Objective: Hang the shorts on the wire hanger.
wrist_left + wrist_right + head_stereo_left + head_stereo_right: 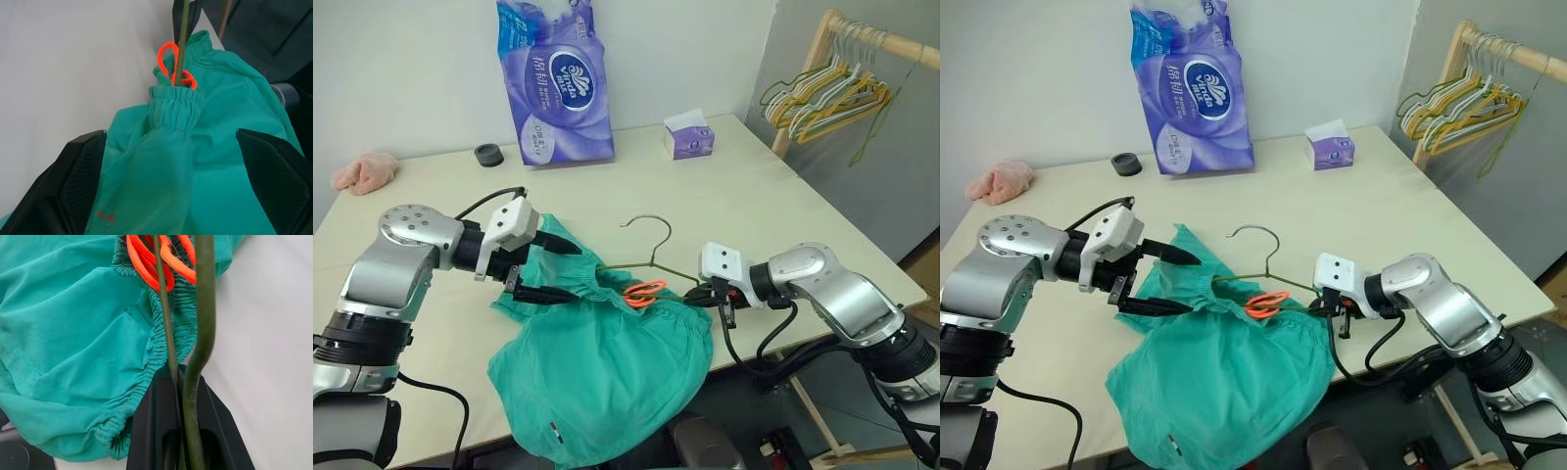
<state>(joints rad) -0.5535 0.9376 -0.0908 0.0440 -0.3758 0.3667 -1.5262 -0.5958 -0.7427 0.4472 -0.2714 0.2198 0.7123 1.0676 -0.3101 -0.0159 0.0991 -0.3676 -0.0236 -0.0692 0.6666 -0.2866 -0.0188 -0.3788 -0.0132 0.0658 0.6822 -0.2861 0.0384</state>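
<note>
- Shorts [607, 362] lie bunched at the table's [754, 196] near edge, lower part draped over it toward 6 o'clock.
- Hanger [651, 257] is threaded into the gathered waistband; hook rises free toward 12 o'clock, above the fabric.
- Orange drawstring [646, 292] is looped around the wire where it leaves the waistband.
- Right gripper [713, 294], at 3 o'clock of the shorts, is clenched on the hanger's end; the right wrist view shows both wire strands pinched between its fingers [156, 431].
- Left gripper [558, 269], at 9 o'clock of the shorts, is spread wide, nothing grasped; one finger sits above a fold of fabric, the other below it. The left wrist view shows cloth between the fingers [73, 186], apart from both.
- Small white tag [555, 427] shows near the hanging hem.
- Around: purple tissue pack [553, 83] standing at 12 o'clock, far side of the table; small tissue box [689, 137] at 1 o'clock; black round item [489, 154] at 11 o'clock; pink cloth [364, 172] at 10 o'clock, far corner.
- Wooden rack [822, 59] with spare hangers [827, 98] stands off the table at 2 o'clock.
- All of these are well apart from the shorts; the bunched waistband itself crowds the wire.
</note>
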